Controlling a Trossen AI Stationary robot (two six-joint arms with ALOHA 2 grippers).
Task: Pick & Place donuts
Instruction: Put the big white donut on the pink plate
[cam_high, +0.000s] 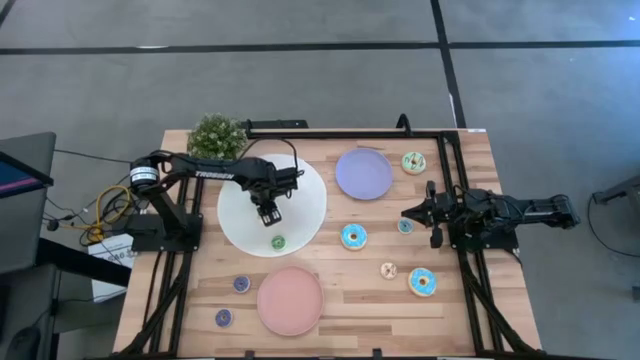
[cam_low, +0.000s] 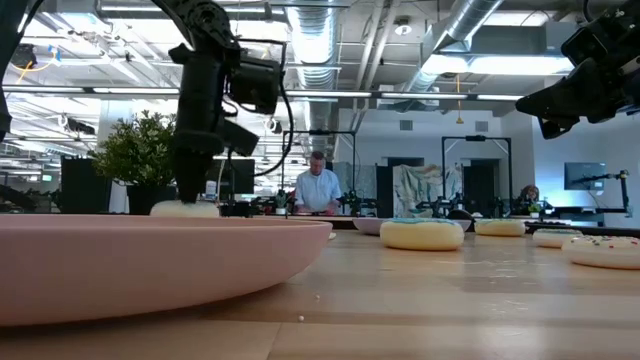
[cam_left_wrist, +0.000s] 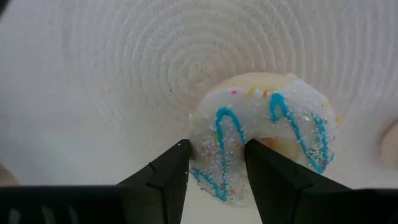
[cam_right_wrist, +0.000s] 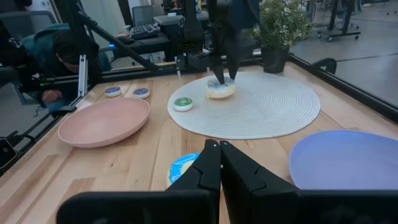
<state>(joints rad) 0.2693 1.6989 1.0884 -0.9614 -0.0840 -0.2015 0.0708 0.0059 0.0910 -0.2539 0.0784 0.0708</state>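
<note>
left gripper (cam_left_wrist: 216, 163) seemingly clamps sprinkled donut (cam_left_wrist: 264, 134) on white plate (cam_left_wrist: 93, 74).

Robotics lab: exposed ducts (cam_low: 470, 40), test rigs (cam_low: 480, 170).

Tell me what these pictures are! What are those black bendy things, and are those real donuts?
They're toy donuts, and the black things are two robot arms at a wooden table. One picture looks down from above, one peeks across the tabletop, and two come from cameras on the arms' wrists. The left gripper is over the white plate, its fingers pinching a white donut with blue squiggles. A small green donut lies on that plate too. The right gripper waits at the side, shut and empty. There's also a pink plate, a lilac plate, more donuts scattered about, and a little plant.
</note>
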